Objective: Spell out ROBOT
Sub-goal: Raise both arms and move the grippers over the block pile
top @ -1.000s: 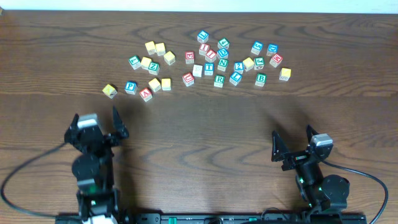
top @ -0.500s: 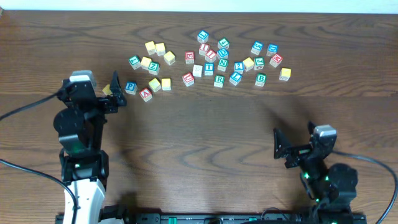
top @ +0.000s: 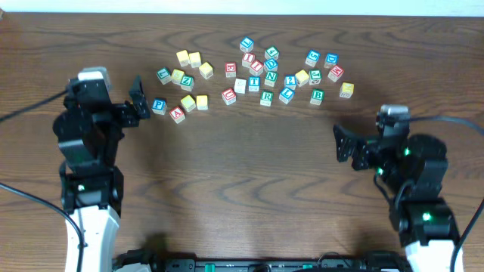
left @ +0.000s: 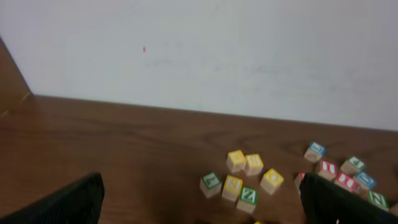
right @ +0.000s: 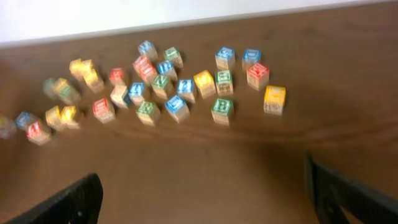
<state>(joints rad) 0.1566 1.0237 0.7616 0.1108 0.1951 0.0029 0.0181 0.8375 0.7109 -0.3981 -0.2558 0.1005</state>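
Several lettered wooden blocks lie scattered in a band across the far half of the table. Among them are a green R block, a blue T block and a green B block. My left gripper is open and empty, just left of the blue P block at the cluster's left end. Its wrist view shows yellow and green blocks ahead between the fingers. My right gripper is open and empty, nearer than the cluster's right end. Its wrist view shows the blocks blurred.
The dark wooden table ends at a white wall behind the blocks. A yellow block marks the cluster's right end. A red A block lies close to the left gripper.
Both arms have risen and reached forward from the near edge. The left gripper has come to the cluster's left end and now covers the leftmost yellow block. The right gripper moved toward the blocks.
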